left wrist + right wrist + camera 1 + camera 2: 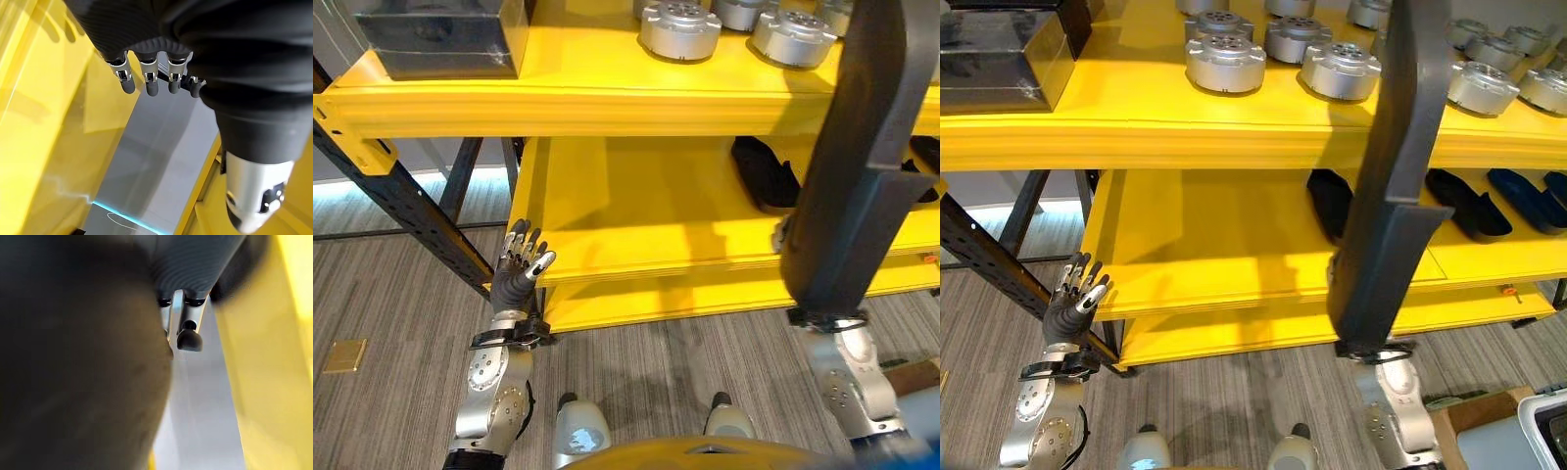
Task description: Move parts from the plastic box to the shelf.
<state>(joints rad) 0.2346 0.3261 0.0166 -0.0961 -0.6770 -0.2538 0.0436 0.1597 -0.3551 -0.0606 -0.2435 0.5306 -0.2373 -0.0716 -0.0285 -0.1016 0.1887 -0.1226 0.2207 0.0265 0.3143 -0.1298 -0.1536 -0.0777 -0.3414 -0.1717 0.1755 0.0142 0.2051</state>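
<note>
My right hand [188, 338] is shut on the lower end of a long dark grey part [862, 147] and holds it upright in front of the yellow shelf [607, 108]; the part hides most of that hand in the eye views. On the left, my left hand [517, 269] is open and empty, fingers [146, 78] straight, raised beside the left front corner of the lower shelf board. Several round silver parts [1224, 61] stand on the upper shelf board.
A dark box [440, 39] sits at the upper board's left end. Black elongated parts [1469, 206] lie on the lower board. A black diagonal brace [401, 206] runs left of the shelf. A cardboard piece and a pale plastic box [1547, 421] lie at the lower right.
</note>
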